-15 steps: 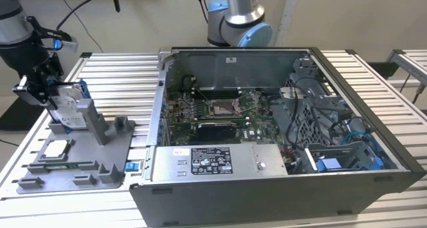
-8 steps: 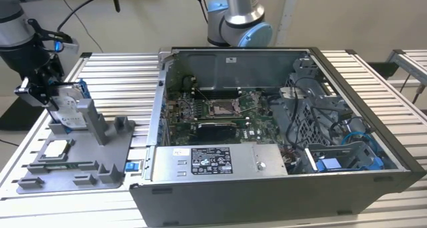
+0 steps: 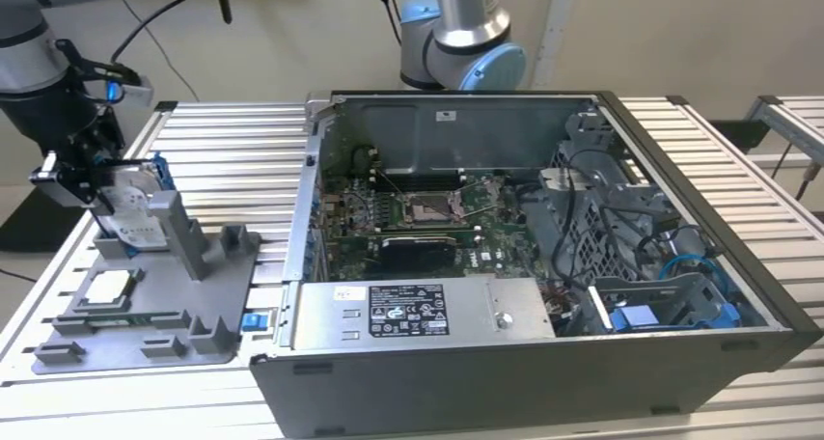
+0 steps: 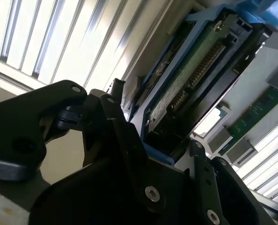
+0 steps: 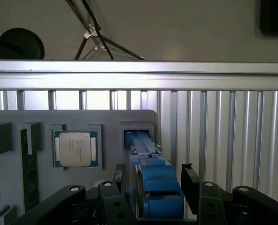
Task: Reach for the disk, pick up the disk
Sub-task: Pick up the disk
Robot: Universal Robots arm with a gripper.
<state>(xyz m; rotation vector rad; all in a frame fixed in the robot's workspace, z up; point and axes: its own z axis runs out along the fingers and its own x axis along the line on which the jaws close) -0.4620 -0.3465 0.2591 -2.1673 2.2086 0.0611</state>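
We see the gripper [image 5: 153, 183] with fingers [image 5: 189, 182] open around both blue-railed sides of the disk [image 5: 150, 161] | disk upright on edge, its end in a slot of the grey holder [image 5: 106, 123] on the table [image 5: 223, 140] | square chip [image 5: 76, 149] beside that slot | open computer case [image 3: 541, 266] beyond, toward the exterior view's right

The worktop [image 3: 232, 131] is made of long aluminium slats with narrow gaps between them; in the first wrist view [image 5: 233, 136] the slats run up to a plain metal rail. Two things lie directly on it. A flat grey fixture tray [image 3: 226, 286] lies at the exterior view's left, also seen in the first wrist view [image 5: 106, 117]. Just beside it, toward the exterior view's right, stands an open computer case [image 3: 515, 382].
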